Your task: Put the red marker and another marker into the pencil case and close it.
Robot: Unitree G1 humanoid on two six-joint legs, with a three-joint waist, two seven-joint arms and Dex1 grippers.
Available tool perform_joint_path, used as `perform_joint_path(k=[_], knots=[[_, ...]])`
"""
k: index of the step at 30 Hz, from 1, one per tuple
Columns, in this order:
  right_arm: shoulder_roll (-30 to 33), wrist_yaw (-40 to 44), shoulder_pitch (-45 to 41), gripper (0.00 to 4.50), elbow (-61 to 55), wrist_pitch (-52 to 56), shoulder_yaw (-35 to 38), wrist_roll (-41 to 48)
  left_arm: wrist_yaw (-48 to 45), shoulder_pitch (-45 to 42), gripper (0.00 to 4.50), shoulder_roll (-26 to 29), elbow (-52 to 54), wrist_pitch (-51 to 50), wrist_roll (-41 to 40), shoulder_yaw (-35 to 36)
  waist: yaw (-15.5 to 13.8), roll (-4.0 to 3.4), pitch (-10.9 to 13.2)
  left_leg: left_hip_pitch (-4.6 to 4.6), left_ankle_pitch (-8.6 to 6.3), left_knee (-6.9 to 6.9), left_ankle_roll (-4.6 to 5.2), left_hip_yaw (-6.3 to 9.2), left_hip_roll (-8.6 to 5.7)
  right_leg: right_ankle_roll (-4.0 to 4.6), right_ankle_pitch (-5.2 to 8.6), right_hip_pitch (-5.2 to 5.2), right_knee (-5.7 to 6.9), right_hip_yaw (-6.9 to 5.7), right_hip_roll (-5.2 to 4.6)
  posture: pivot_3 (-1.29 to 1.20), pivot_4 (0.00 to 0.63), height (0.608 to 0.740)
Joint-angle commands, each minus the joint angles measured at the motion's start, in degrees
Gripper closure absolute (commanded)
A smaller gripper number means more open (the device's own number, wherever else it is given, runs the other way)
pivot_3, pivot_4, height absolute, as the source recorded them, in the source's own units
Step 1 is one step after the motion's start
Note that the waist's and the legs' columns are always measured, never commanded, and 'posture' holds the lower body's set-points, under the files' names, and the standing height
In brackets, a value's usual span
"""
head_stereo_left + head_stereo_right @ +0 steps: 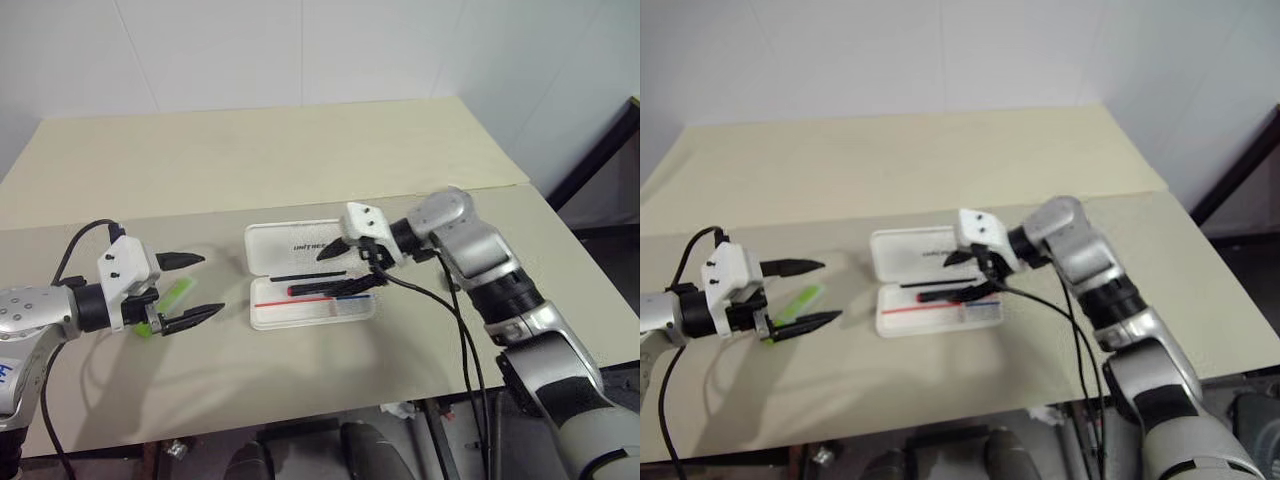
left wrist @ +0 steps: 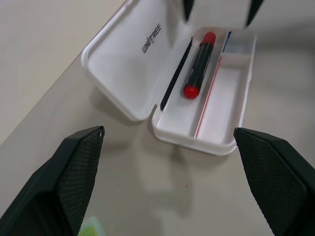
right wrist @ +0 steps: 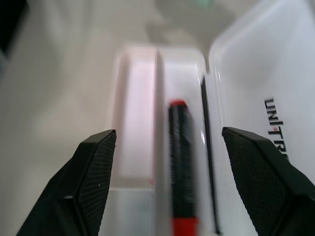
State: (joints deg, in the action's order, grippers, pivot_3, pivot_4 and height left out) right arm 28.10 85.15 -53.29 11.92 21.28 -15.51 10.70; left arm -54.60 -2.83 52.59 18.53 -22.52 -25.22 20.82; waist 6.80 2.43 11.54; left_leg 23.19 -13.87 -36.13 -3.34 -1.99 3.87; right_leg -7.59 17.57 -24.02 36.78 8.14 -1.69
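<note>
At about eight o'clock on the worktop (image 1: 300,160), the left gripper (image 1: 195,287) hangs with its jaws spread wide and nothing between them. The lime highlighter (image 1: 168,303), the second marker of the task, lies flat on the worktop just under and behind those jaws, slanting toward one o'clock; whether a fingertip touches it cannot be told. It has not been lifted, so this half of the loading is still to do.

Near the centre sits the pencil case (image 1: 300,245), lid thrown open and lying flat at twelve o'clock of its tray. The red marker (image 2: 198,65) already rests inside the tray, alongside the hinge and close to the red stripe, so the first half looks done.

At about three o'clock of the case, the right gripper (image 1: 352,266) hovers over the tray's right end with its jaws released and parted; the red marker lies below them, free of both fingers in the wrist view.

By my reading the task is roughly a third along: one marker in, the highlighter still to be picked up and carried across to the tray, and the lid still to be folded shut.
</note>
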Motion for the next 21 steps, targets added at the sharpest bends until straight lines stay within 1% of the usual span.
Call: perform_joint_path(k=[1, 5, 8, 12, 16, 18, 21], knots=[[3.67, 3.06, 2.52, 0.85, -5.78, -1.08, 5.28, 5.98, 3.91, 1.68, 0.0, -0.26, 1.12, -0.26, 1.79, 4.25, -0.08, 0.0, 0.0, 0.0, 0.0, -0.01, 0.0, 0.0, 0.0, 0.0, 0.0, 0.0, 0.0, 0.0, 0.0, 0.0, 0.15, 0.74], [6.9, 1.16, 5.33, 0.85, -6.79, -0.69, 10.04, 9.91, 7.51, 5.72, 0.0, 0.56, 2.51, -4.71, 2.36, 10.59, 0.12, 0.02, -0.01, -0.05, 0.0, -0.01, 0.0, -0.01, 0.03, 0.0, 0.0, 0.0, 0.03, 0.0, 0.0, 0.0, 0.15, 0.74], [8.55, -1.06, 6.45, 0.85, -6.28, -1.09, 11.91, 10.18, 9.78, 9.34, 0.0, 0.78, 3.58, -8.62, 3.32, 15.01, 0.39, 0.02, 0.0, -0.07, 0.0, -0.02, 0.0, -0.01, 0.02, 0.01, 0.0, 0.0, 0.06, 0.0, 0.0, 0.0, 0.15, 0.74], [10.1, -3.16, 7.78, 0.85, -6.06, -1.37, 13.49, 10.27, 11.6, 14.09, 0.0, 1.02, 7.06, -16.11, 3.64, 17.62, 0.64, 0.04, 0.0, -0.07, 0.0, -0.01, 0.0, -0.02, 0.02, 0.03, 0.01, 0.0, 0.02, 0.01, -0.01, 0.0, 0.15, 0.74], [9.81, -5.04, 9.31, 0.85, -8.21, -1.65, 13.19, 10.48, 13.28, 13.77, 0.0, 0.65, 5.72, -21.71, 2.95, 15.3, 0.79, 0.06, -0.01, -0.07, -0.01, 0.02, 0.0, 0.01, 0.02, 0.06, 0.03, 0.0, 0.02, 0.0, -0.01, 0.0, 0.15, 0.74], [9.32, -6.14, 9.76, 0.85, -9.9, -1.05, 12.89, 10.92, 14.31, 12.79, 0.0, 0.95, 3.6, -22.84, 4.24, 12.46, 0.88, 0.06, -0.01, -0.07, -0.01, 0.02, 0.0, 0.0, 0.0, 0.05, 0.03, 0.0, 0.01, 0.01, -0.01, 0.0, 0.15, 0.74], [9.21, -7.45, 10.43, 0.85, -12.41, -0.33, 12.91, 11.67, 15.76, 8.8, 0.0, 1.2, -0.51, -23.85, 5.54, 7.46, 0.91, 0.06, -0.01, -0.07, -0.01, 0.02, 0.0, 0.01, 0.0, 0.04, 0.02, 0.0, 0.02, 0.01, 0.0, 0.0, 0.15, 0.74]])
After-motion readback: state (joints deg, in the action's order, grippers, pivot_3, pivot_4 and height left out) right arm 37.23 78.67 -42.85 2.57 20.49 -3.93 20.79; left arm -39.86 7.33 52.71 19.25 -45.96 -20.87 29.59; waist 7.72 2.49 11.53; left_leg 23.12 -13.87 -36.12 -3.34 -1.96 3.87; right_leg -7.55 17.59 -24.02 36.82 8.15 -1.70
